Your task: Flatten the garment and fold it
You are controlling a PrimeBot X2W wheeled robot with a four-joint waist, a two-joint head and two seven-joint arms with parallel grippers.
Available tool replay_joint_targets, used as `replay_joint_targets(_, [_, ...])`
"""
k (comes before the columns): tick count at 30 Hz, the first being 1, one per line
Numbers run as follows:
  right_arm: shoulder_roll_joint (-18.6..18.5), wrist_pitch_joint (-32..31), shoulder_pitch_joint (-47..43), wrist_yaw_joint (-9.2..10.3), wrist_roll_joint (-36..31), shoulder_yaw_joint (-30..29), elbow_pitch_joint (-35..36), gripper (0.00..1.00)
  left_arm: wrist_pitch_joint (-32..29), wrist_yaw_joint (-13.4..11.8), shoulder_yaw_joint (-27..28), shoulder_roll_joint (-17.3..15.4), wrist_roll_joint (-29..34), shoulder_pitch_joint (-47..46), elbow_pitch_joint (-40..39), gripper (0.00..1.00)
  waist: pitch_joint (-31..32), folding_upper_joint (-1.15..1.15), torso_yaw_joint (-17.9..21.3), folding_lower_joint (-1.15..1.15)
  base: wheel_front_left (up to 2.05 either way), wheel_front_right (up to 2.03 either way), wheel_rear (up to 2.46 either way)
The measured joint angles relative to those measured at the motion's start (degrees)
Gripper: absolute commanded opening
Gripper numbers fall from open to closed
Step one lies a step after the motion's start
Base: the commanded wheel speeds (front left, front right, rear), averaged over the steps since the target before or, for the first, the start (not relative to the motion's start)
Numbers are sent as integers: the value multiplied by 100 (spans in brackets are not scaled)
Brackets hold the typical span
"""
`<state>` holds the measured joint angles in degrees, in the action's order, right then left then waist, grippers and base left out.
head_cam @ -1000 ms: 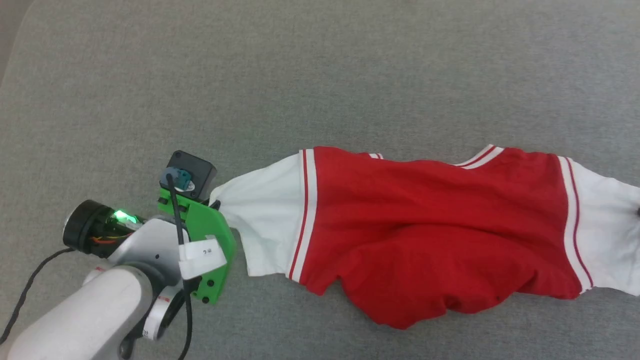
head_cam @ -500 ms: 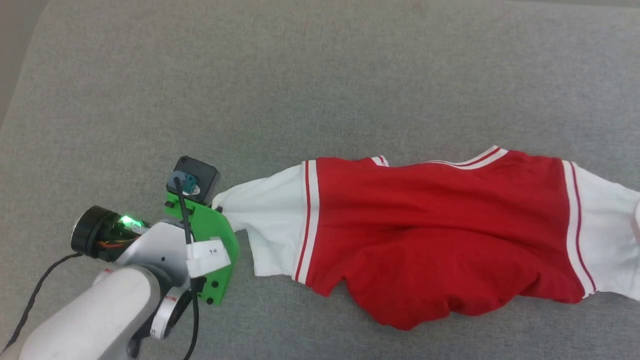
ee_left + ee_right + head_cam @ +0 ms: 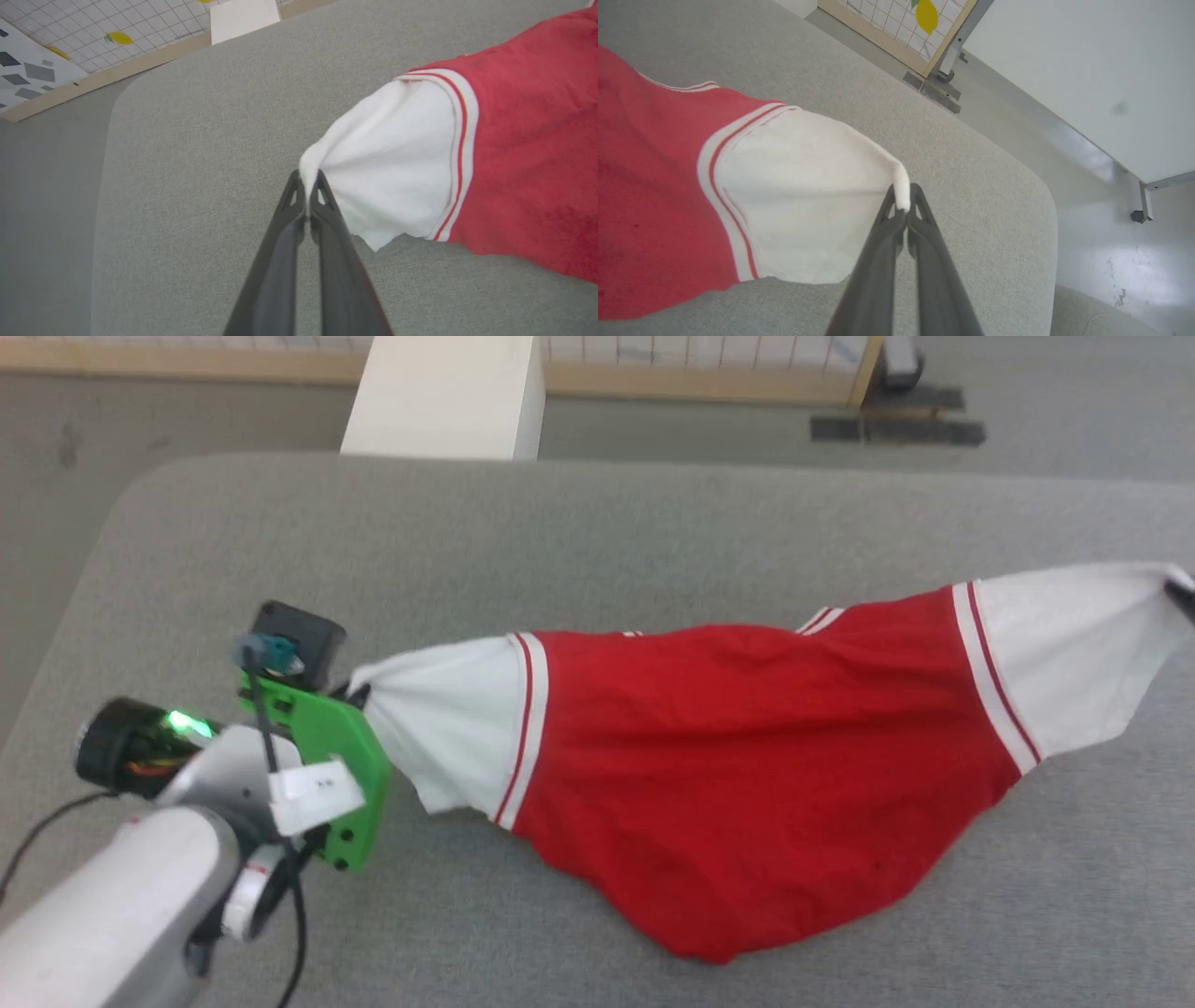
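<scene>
The garment [image 3: 747, 775], a red shirt with white sleeves, hangs stretched between both arms above the grey table [image 3: 579, 541]. Its red body sags in the middle, and I cannot tell whether the lowest part touches the table. My left gripper [image 3: 308, 179] is shut on the tip of one white sleeve [image 3: 387, 163], at the left of the head view [image 3: 359, 691]. My right gripper [image 3: 903, 196] is shut on the tip of the other white sleeve [image 3: 803, 196], at the head view's right edge [image 3: 1178, 590]. No print shows on the red cloth.
The grey padded table has rounded corners [image 3: 140, 485] and its far edge [image 3: 653, 467] lies beyond the shirt. Behind it stand a white post [image 3: 448, 392] and a gridded wall panel [image 3: 896, 18] with a metal foot [image 3: 896, 425]. A white cabinet [image 3: 1087, 70] stands on the floor.
The right gripper has shut on the right sleeve tip. Both sleeves are now lifted, the right one higher, and the shirt hangs between them. The head view has tilted up, showing the table's far edge.
</scene>
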<state>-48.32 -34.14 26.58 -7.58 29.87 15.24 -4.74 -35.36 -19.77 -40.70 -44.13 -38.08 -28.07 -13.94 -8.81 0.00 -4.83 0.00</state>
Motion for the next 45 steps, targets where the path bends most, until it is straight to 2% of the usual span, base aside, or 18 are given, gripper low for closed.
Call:
replay_joint_targets(7, [-302, 599, 580, 0, 638, 157, 323, 0, 428, 182, 489, -205, -52, -342, -218, 0, 511, 0, 180, 0, 0, 0, 0])
replay_joint_targets(13, [-446, 847, 1117, 0, 1012, 149, 581, 0, 732, 354, 929, -436, -102, -719, -487, 0, 725, 0, 353, 0, 0, 0, 0])
replay_joint_targets(20, [-541, 855, 1970, 0, 1310, 142, 790, 0, 998, 624, 1470, -583, -313, -1413, -670, 0, 628, 0, 458, 0, 0, 0, 0])
replay_joint_targets(25, [-560, 845, 2866, 0, 1462, 320, 682, 0, 1092, 1010, 1694, -630, -360, -2206, -397, 0, 362, 0, 494, 0, 0, 0, 0])
replay_joint_targets(29, [-492, 862, 3793, 0, 1501, 691, 324, 0, 1076, 1445, 1657, -539, -347, -3061, 263, 0, 46, 0, 531, 0, 0, 0, 0])
replay_joint_targets(34, [-237, 1114, 5211, 0, 1429, 1256, -459, 0, 1046, 2043, 1418, -214, -46, -4500, 1466, 0, -477, 0, 593, 0, 0, 0, 0])
replay_joint_targets(37, [-46, 1300, 5976, 0, 1317, 1712, -994, 0, 1134, 2306, 1281, 25, 207, -5334, 2187, 0, -822, 0, 635, 1, 0, 0, 0])
replay_joint_targets(41, [229, 1655, 6922, 0, 1256, 2189, -1772, 0, 1352, 2497, 1124, 323, 534, -6357, 3056, 0, -1306, 0, 693, 2, 0, 0, 0])
replay_joint_targets(45, [493, 2109, 7750, 0, 1252, 2468, -2536, 0, 1716, 2585, 996, 564, 814, -7169, 3839, 0, -1769, 0, 737, 2, 0, 0, 0])
